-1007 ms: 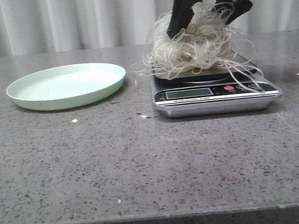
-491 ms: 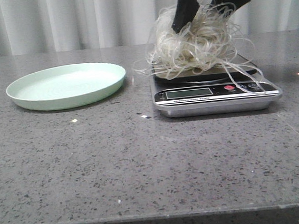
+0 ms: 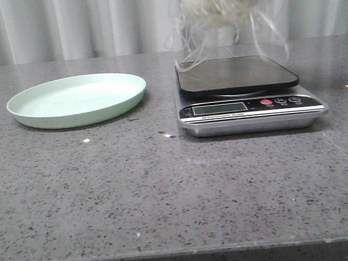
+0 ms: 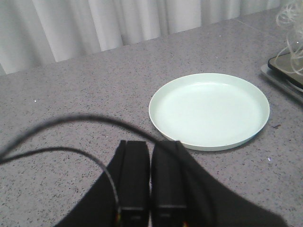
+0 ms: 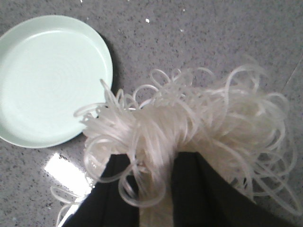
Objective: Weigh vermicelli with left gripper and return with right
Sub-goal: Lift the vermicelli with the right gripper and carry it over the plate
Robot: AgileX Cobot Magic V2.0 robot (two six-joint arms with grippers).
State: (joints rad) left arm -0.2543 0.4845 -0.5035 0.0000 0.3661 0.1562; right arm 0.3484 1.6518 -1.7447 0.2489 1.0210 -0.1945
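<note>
The vermicelli [image 3: 218, 3], a fluffy tangle of whitish strands, hangs in the air above the scale [image 3: 236, 75] at the top of the front view, with loose strands trailing down. My right gripper [image 5: 151, 175] is shut on the vermicelli [image 5: 189, 127], its black fingers [image 5: 194, 189] buried in the tangle; it is out of the front view. The pale green plate [image 3: 77, 99] sits empty at the left, and also shows in the right wrist view [image 5: 47, 75]. My left gripper [image 4: 150, 156] is shut and empty, away from the plate, out of the front view.
The scale's black platform is bare and its display [image 3: 219, 109] faces the front edge. A corner of the scale [image 4: 286, 66] shows in the left wrist view. White curtains hang behind the grey speckled table [image 3: 167, 193].
My right gripper has lifted the vermicelli off the scale, up to the top of the front view, and has itself left that view. The scale's platform is now bare.
</note>
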